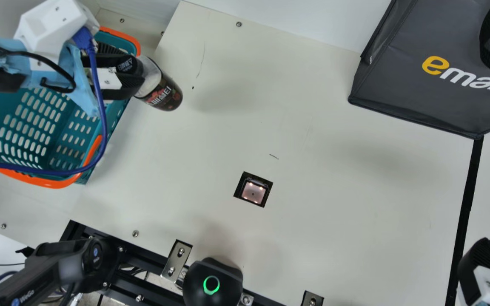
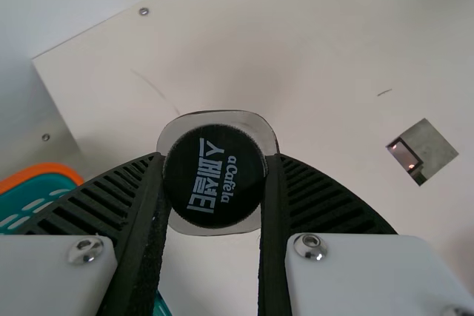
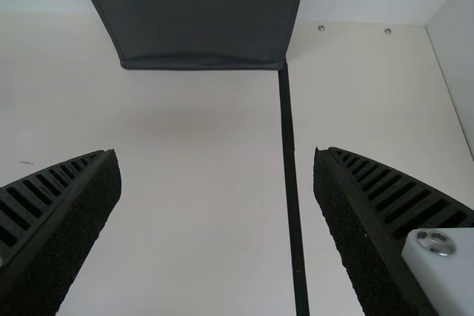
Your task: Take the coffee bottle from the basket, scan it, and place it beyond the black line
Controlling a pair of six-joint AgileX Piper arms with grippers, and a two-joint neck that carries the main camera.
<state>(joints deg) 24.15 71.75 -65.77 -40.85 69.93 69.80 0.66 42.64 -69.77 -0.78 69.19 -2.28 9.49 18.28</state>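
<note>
In the main view, the left gripper is clamped on the cap end of the bottle, holding it tilted just right of the basket. The scanner lies farther right of the basket; the bag, the line and the right gripper, fingers spread apart around nothing, are well to the basket's right

A white wall rises behind the cream table — small screws dot the tabletop's edges, soft shadows its surface.
</note>
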